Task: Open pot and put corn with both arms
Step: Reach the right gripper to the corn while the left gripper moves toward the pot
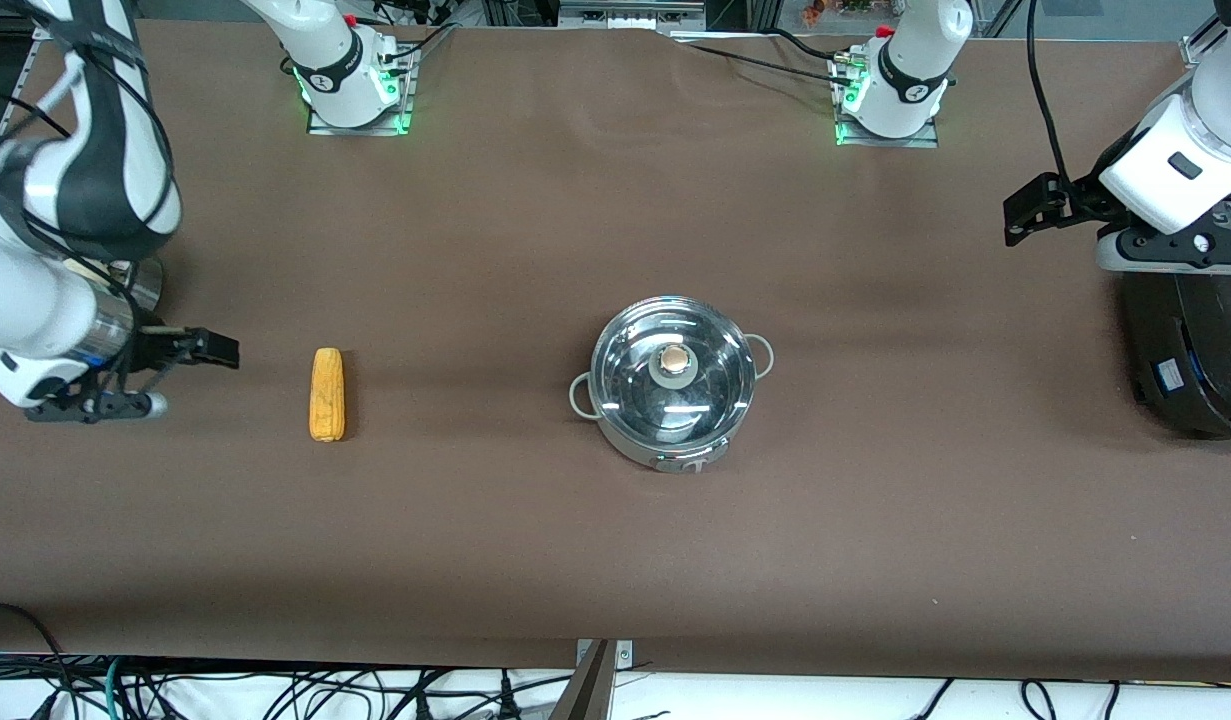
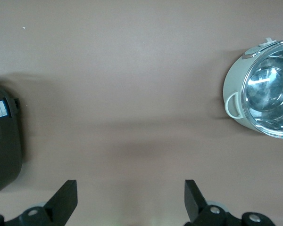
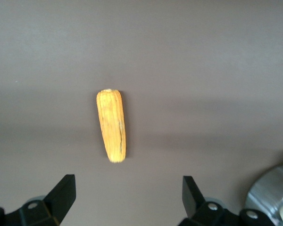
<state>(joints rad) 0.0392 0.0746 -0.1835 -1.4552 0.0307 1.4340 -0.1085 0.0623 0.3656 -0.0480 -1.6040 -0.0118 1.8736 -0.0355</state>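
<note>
Front view shows the task not yet begun: the pot [image 1: 673, 382] sits near the middle of the table [image 1: 615, 560] with its glass lid [image 1: 672, 375] on and the tan knob [image 1: 674, 359] untouched, and the corn [image 1: 326, 394] lies flat on the table well apart from the pot, toward the right arm's end.

Neither arm holds anything. The right gripper [image 1: 190, 347] hangs at the right arm's end of the table, near the corn but not touching it; in the right wrist view its 2 fingers [image 3: 61, 195] stand wide apart with the corn [image 3: 112, 125] on bare table past them and an edge of the pot [image 3: 272, 188] in the corner. The left gripper [image 1: 1035, 207] hangs at the left arm's end, beside a large black cooker [image 1: 1190, 350]; in the left wrist view its fingers [image 2: 65, 197] are likewise spread and empty, with the pot [image 2: 262, 92] well apart.

As I judge it, all 3 steps remain: the lid has to come off by the knob, the corn has to be picked up, and it has to go into the pot. The left arm looks better placed for the lid, the right for the corn.
</note>
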